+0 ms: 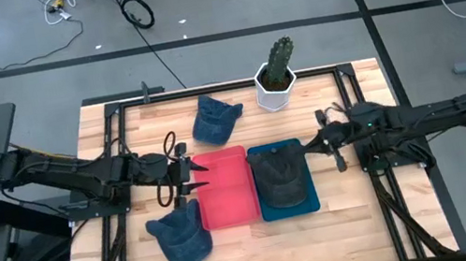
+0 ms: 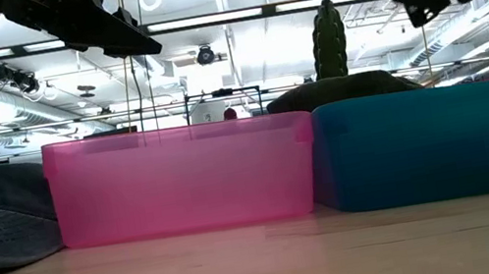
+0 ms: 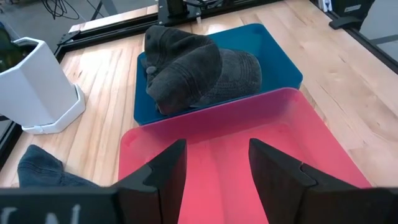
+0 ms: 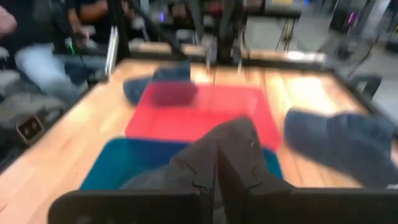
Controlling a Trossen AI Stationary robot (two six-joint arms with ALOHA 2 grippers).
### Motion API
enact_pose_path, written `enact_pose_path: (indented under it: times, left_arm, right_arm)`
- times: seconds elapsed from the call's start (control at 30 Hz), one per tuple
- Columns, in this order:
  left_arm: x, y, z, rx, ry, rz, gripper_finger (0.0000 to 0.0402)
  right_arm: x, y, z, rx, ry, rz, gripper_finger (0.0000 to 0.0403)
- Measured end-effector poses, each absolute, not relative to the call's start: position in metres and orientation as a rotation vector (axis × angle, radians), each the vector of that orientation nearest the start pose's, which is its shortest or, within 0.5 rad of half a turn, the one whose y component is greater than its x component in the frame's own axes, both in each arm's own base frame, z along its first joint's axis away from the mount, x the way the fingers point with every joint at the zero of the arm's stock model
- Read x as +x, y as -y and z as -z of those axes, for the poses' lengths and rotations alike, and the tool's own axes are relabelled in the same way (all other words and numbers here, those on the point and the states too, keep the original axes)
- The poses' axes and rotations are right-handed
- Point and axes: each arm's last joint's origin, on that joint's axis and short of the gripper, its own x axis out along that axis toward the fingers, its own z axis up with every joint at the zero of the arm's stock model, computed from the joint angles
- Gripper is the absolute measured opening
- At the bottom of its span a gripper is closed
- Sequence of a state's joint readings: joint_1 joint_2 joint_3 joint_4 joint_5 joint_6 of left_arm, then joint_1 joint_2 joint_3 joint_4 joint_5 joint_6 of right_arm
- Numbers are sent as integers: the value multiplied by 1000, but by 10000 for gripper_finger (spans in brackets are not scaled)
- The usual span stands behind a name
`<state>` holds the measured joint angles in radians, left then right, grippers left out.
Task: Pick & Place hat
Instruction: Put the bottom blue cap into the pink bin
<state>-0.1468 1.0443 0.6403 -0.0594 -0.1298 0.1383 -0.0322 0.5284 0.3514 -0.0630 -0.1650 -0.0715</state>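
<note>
A dark grey hat (image 1: 281,179) (image 3: 199,68) lies crown up inside the blue tray (image 1: 313,200). The pink tray (image 1: 228,202) beside it holds nothing. One blue denim hat (image 1: 217,119) lies on the table toward the far edge, and another (image 1: 181,236) lies near the pink tray's near-left corner. My left gripper (image 1: 189,176) (image 3: 217,146) is open and hovers over the pink tray's left edge. My right gripper (image 1: 310,146) (image 4: 217,149) is shut and hangs above the blue tray's right rim, with the grey hat (image 4: 161,171) below and beyond it.
A cactus in a white pot (image 1: 276,76) (image 3: 37,87) stands near the far edge, behind the blue tray. A black frame (image 1: 116,112) borders the table. People (image 4: 37,62) sit beyond the table's left side. Bare wood (image 1: 355,233) lies along the near edge.
</note>
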Motion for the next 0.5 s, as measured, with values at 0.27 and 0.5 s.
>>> enact_pose_path:
  times: [0.27, 0.5]
  left_arm:
    - [221, 29, -248, 200, -457, 49, 177]
    - [221, 29, -248, 198, -457, 48, 177]
  right_arm:
    - [120, -1, -221, -66, 36, -131, 20]
    - [115, -1, -207, -80, 214, -120, 20]
